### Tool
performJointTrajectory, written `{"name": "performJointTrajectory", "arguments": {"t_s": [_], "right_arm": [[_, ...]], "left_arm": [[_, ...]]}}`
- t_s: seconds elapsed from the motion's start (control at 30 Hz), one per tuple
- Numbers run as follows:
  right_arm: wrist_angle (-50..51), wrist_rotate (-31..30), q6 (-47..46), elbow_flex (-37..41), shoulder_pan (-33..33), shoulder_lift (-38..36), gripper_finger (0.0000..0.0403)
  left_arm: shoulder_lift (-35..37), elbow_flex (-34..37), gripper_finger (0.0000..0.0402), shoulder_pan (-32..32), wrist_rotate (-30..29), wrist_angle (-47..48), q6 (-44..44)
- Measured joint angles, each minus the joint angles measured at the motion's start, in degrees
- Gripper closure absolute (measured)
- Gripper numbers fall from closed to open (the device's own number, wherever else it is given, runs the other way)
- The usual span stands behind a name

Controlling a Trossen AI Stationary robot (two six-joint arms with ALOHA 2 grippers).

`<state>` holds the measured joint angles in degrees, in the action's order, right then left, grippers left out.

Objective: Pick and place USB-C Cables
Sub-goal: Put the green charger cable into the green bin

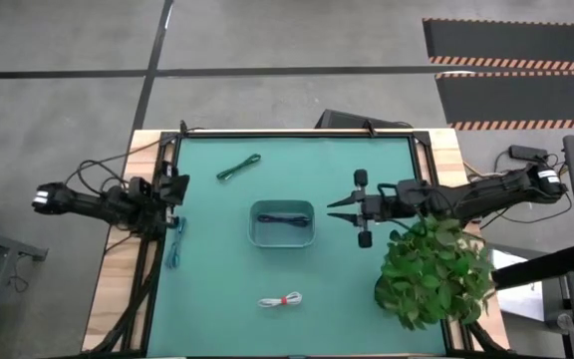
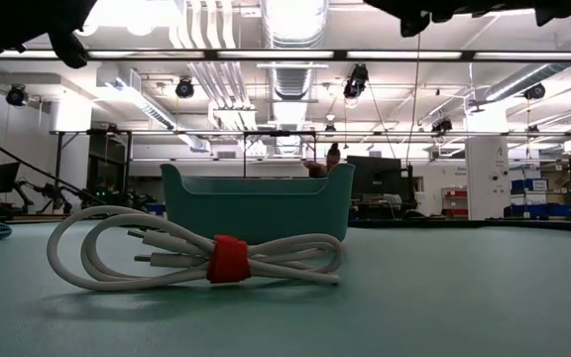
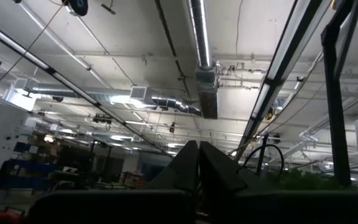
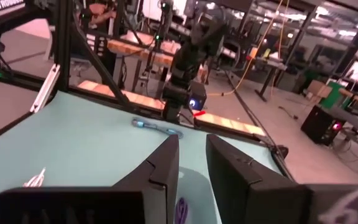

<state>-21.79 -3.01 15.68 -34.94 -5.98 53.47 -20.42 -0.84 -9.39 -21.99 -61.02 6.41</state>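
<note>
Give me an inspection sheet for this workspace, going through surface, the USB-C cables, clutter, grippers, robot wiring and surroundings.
Surface: teal mat on a wooden table.
Job's things: dark blue cable lies in the tray; green cable at the mat's far side; teal cable at the left edge; white cable with red tie near the front.
Clutter: potted plant at the right edge, under the right arm.
Grippers: left gripper shut, at the left edge; right gripper open, right of the tray, holding nothing.
Cables: black wires loop around the left arm.
Surroundings: grey floor, striped mats, workshop benches.
</note>
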Motion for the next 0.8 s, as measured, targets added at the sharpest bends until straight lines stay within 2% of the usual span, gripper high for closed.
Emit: {"name": "performJointTrajectory", "arguments": {"t_s": [0.17,0.33,0.63,0.7,0.8], "right_arm": [[-0.01,-0.02,-0.02,1.54,0.0,-3.95,0.033],[-0.02,-0.02,-0.17,2.68,0.0,-7.28,0.033],[-0.18,-0.14,-0.62,3.18,0.02,-7.91,0.033],[-2.82,-0.13,-0.75,3.7,0.12,-7.63,0.033],[-11.85,-0.06,-1.88,6.25,1.36,-6.77,0.033]], "left_arm": [[-6.05,-0.57,0.0401,0.02,-3.79,-4.86,-0.67],[-12.3,-3.69,0.0401,0.02,-8.34,-4.97,-1.59],[-20.1,-10.43,0.0401,0.02,-11.91,-4.71,-1.58],[-22.79,-12.35,0.0401,0.02,-15.14,-3.7,-1.48],[-27.59,-15.55,0.0401,0.04,-20.31,-1.99,0.2]]}}
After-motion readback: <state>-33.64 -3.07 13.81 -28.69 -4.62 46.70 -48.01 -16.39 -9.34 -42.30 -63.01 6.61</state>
